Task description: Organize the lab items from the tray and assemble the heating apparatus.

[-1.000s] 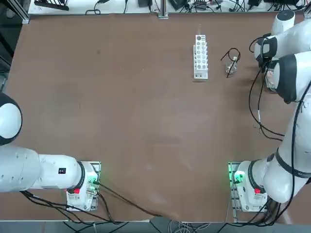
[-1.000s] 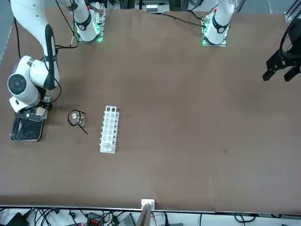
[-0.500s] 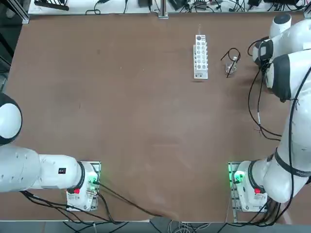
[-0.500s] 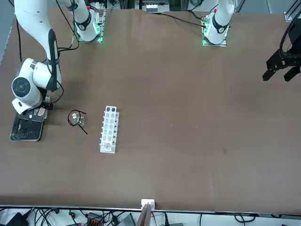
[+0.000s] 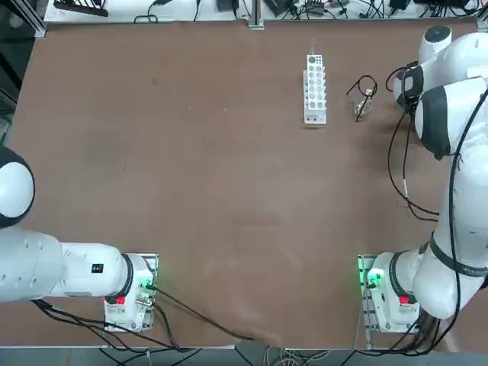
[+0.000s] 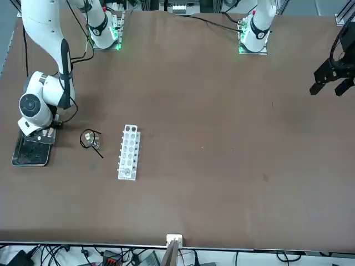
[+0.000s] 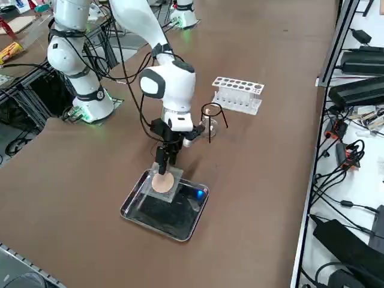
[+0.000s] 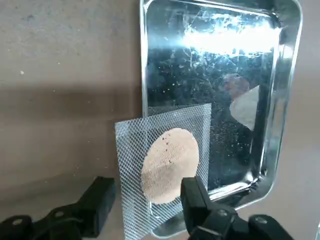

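A square wire mesh (image 8: 131, 150) carrying the round tan disc (image 8: 170, 165) leans over the rim of the shiny metal tray (image 8: 142, 75), partly above the bare table. My right gripper (image 8: 147, 186) hangs just above it, jaws open, one finger (image 8: 102, 197) on each side of the disc. In the right side view the gripper (image 7: 165, 168) slants down at the mesh (image 7: 163, 182) on the end of the tray (image 7: 180, 236) nearest the arm's base. The black wire stand (image 5: 367, 82) and small glass burner (image 5: 362, 107) sit together beside the tray.
The white holed rack (image 5: 315, 88) stands just past the stand and burner, also seen in the side view (image 7: 238, 94). The table's edge runs well away from the tray, with cables and equipment (image 7: 360, 90) beyond it. The parked left arm (image 5: 46, 267) stays at the near left.
My right wrist has come down a little over the tray. The stand, burner and rack have not moved.
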Controlling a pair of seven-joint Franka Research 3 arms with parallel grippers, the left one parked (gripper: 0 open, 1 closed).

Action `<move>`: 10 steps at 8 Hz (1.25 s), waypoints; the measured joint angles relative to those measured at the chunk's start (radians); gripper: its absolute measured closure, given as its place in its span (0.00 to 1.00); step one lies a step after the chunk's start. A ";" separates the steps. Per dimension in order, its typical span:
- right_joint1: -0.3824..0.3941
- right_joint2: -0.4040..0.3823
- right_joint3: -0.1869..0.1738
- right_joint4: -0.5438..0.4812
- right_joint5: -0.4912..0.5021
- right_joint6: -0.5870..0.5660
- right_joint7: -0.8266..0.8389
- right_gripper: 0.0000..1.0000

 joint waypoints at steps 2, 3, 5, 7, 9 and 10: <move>0.000 0.001 0.014 0.000 0.000 0.000 0.000 0.23; 0.000 0.006 0.018 0.000 0.000 0.001 0.000 0.25; -0.001 0.025 0.020 0.000 0.000 0.015 0.000 0.27; -0.002 0.039 0.020 0.000 0.000 0.020 0.000 0.32; -0.002 0.043 0.020 0.001 0.000 0.022 0.000 0.37; -0.002 0.044 0.020 0.001 0.000 0.023 0.000 0.39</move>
